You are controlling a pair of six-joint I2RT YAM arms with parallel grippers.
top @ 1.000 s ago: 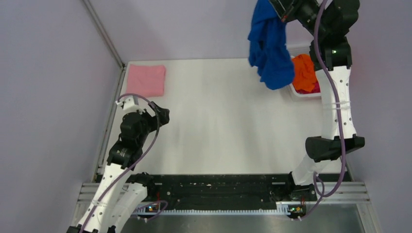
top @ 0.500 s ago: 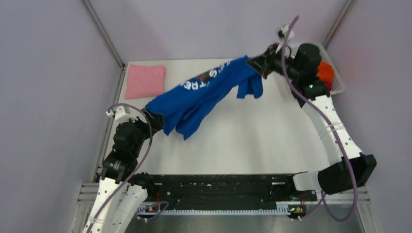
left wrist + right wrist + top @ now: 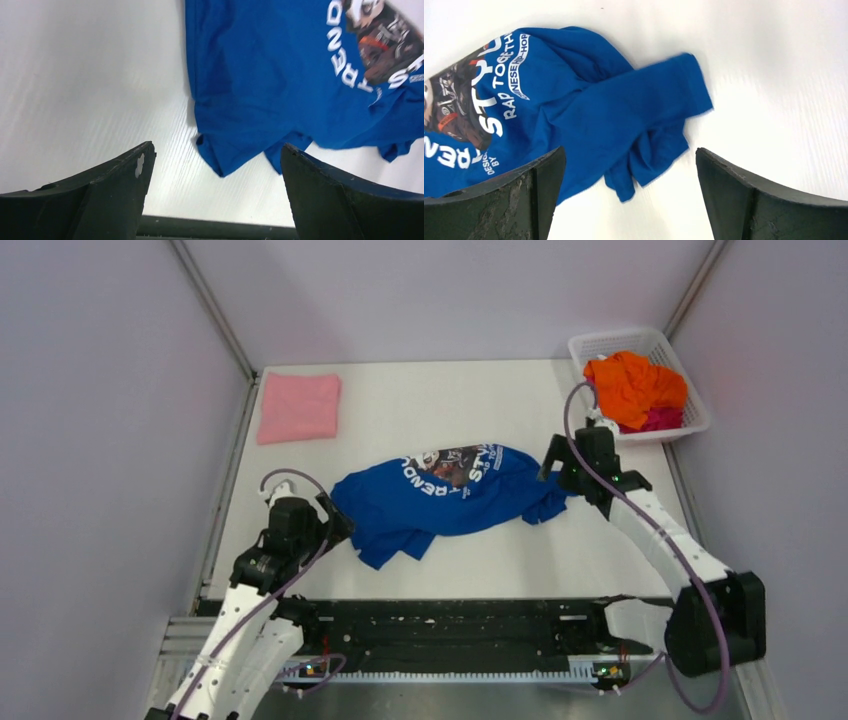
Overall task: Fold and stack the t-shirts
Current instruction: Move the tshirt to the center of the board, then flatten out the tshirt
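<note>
White table top (image 3: 450,410) carries everything. Across its middle lies the royal-blue cloth t-shirt (image 3: 450,502), print side up, bunched rather than flat. One sleeve is twisted at the right end (the left edge curls too), so it likely needs spreading before any fold. The white plastic mesh basket (image 3: 598,346) sits at the far right corner, holding a crumpled orange t-shirt (image 3: 635,385) and a magenta one (image 3: 665,420), presumably awaiting their turn. The folded pink t-shirt (image 3: 299,407) rests at the far left corner, a probable base for the stack. The left gripper (image 3: 338,520) and right gripper (image 3: 553,464) hang at opposite ends of the blue shirt. Their fingers are spread wide and hold nothing, well placed to take its edges.
</note>
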